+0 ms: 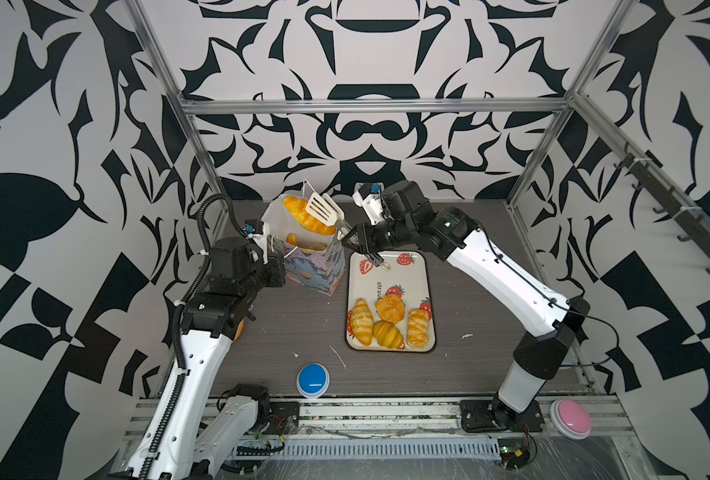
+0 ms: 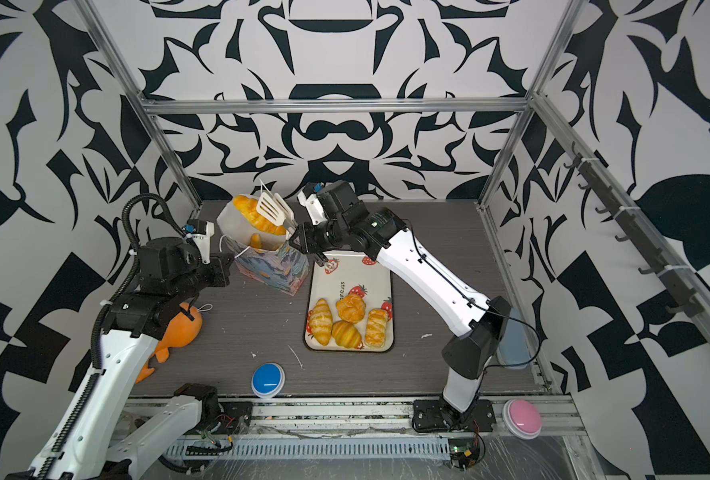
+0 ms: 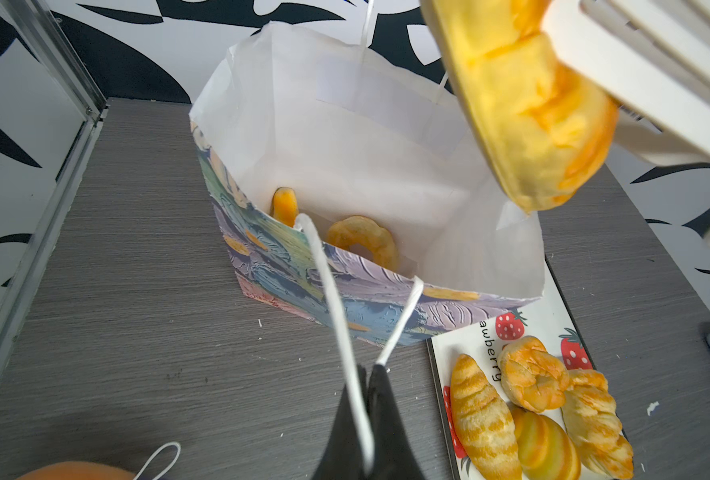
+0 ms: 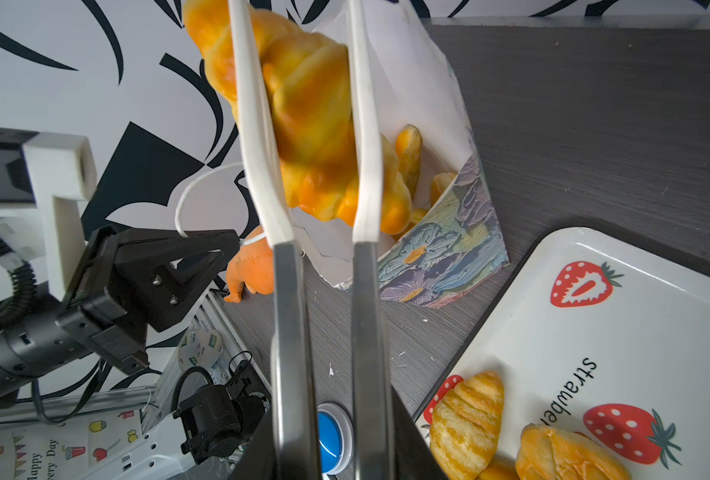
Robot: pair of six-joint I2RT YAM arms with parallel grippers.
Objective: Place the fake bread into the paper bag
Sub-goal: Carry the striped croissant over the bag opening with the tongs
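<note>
Robot bagging toy pastries: a croissant (image 1: 303, 214) of the fake bread hangs over the open mouth of the paper bag (image 1: 315, 272). It is pinched between the white slotted blades of a pair of tongs (image 1: 324, 210), whose metal handles the right gripper (image 1: 353, 241) squeezes together. The bag stands on the worktop (image 1: 282, 328) at 11 o'clock from the strawberry-print tray (image 1: 411, 274).

The left gripper (image 3: 369, 376), jaws together on the bag's near cord handle (image 3: 332, 291), holds the cord in a loose arc. This appears meant to hold the mouth wide and steady the bag for the drop. Four pastries (image 1: 390, 309) wait at the tray's 6 o'clock end.

Inside the bag a ring doughnut (image 3: 363, 241) and the tip of another pastry (image 3: 284, 205) show. The near wall hides the bag's floor, so the count inside cannot be told. In both top views the left gripper's fingertips are hard to make out against the bag's edge. An orange soft toy (image 2: 182, 324), at the bag's 8 o'clock, lies mostly under the left arm. Both wrist views cut off the croissant's far end.
</note>
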